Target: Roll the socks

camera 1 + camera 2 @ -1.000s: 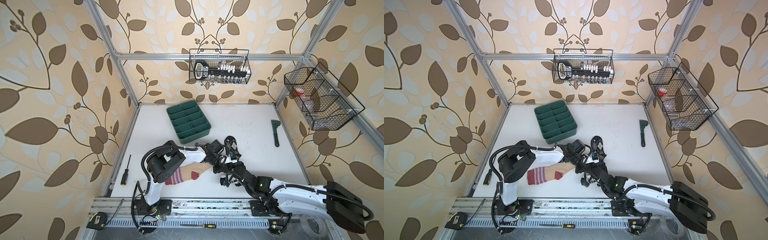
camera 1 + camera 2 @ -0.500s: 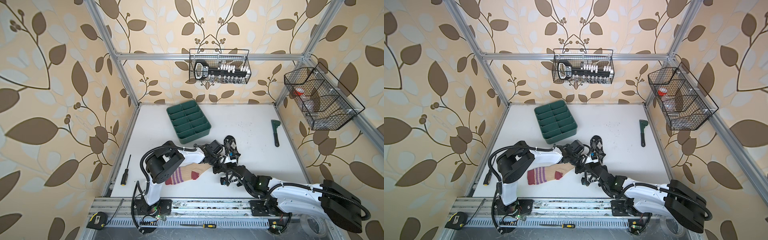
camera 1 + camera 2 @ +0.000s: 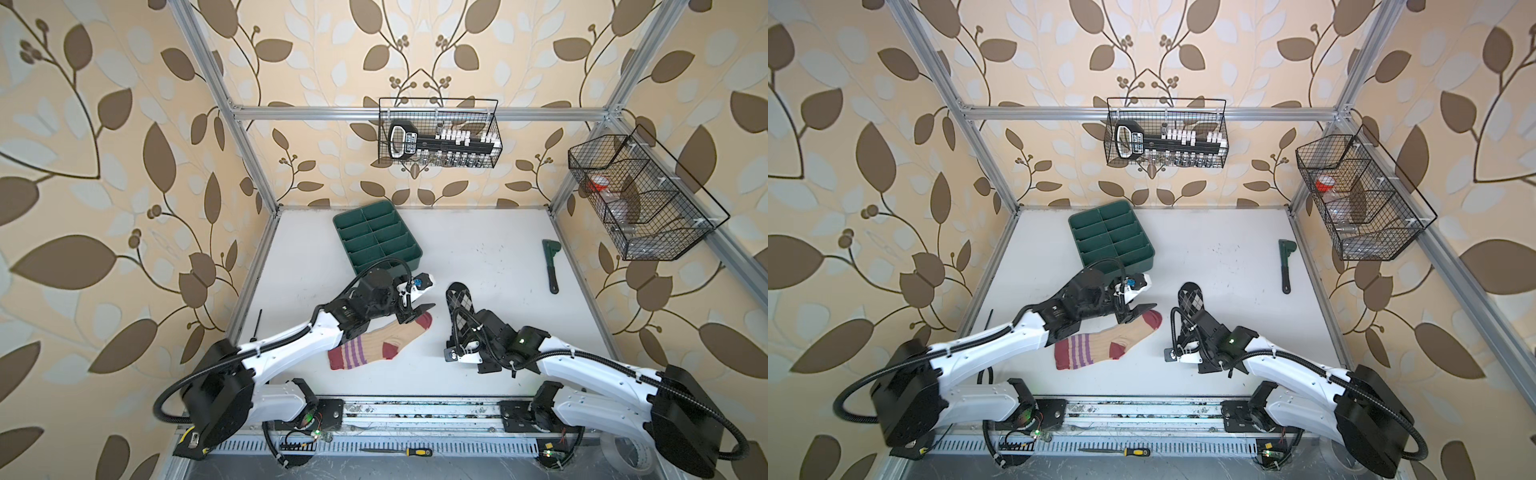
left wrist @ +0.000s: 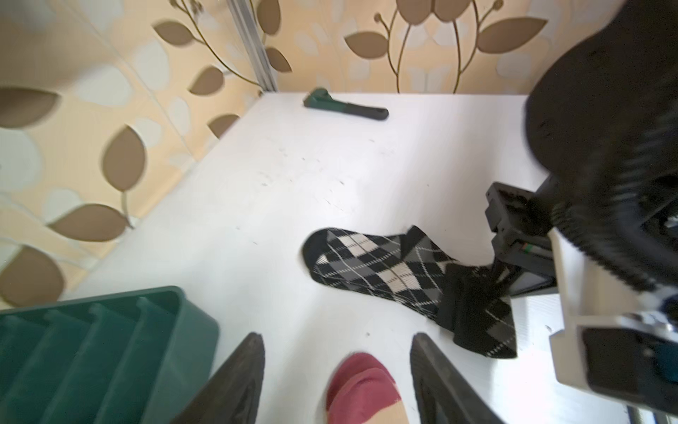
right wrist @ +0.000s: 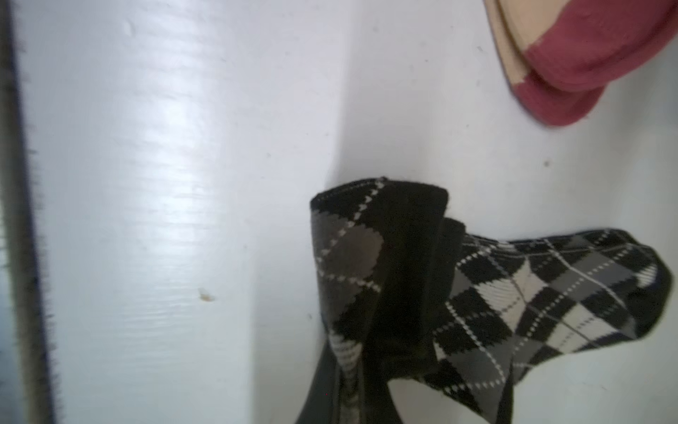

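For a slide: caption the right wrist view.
Right gripper shut on the argyle sock; the beige sock, maroon-toed, lies apart on the table.

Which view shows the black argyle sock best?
The left wrist view: the black argyle sock shows toe to cuff, the right gripper shut on its cuff end. The right wrist view is close but blurred and cropped; in both top views the right arm hides the cuff.

Beige striped sock (image 3: 380,344) flat; argyle sock (image 3: 459,297) apart, cuff bunched.

The beige sock (image 3: 386,338) lies flat, apart from the argyle sock (image 3: 459,299).
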{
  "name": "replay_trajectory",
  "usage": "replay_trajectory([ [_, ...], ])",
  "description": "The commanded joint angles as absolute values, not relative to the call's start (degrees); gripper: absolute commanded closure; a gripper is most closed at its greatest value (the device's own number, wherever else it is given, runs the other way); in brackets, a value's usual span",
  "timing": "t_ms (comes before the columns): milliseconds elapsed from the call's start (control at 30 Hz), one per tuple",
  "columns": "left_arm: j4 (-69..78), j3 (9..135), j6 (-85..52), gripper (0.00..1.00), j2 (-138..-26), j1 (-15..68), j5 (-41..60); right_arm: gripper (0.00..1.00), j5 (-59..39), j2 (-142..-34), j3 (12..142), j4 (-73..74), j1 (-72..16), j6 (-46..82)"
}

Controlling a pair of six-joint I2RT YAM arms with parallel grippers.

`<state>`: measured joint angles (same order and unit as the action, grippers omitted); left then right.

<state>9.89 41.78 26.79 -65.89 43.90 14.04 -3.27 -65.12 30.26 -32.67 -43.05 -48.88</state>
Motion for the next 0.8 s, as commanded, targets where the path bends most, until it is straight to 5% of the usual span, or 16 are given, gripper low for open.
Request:
replay_trajectory([
  [0, 3.7, 41.2, 35.8, 0.35, -60.7, 44.1, 9.5, 1.00, -15.3, -68.6, 34.3, -41.6, -39.7, -45.9],
  [200, -1.9, 39.7, 40.9, 0.37, -53.6, 46.2, 12.4, 1.00, -21.4, -76.9, 39.4, -45.4, -32.4, -45.7],
  [467, -8.6, 37.6, 53.0, 0.37, -52.5, 60.1, 1.1, 1.00, -26.1, -85.4, 43.4, -47.9, -25.6, -47.7],
  [767, 7.0, 31.2, 56.2, 0.35, -62.7, 71.3, -9.7, 1.00, -31.4, -96.9, 50.3, -52.6, -21.2, -50.7],
])
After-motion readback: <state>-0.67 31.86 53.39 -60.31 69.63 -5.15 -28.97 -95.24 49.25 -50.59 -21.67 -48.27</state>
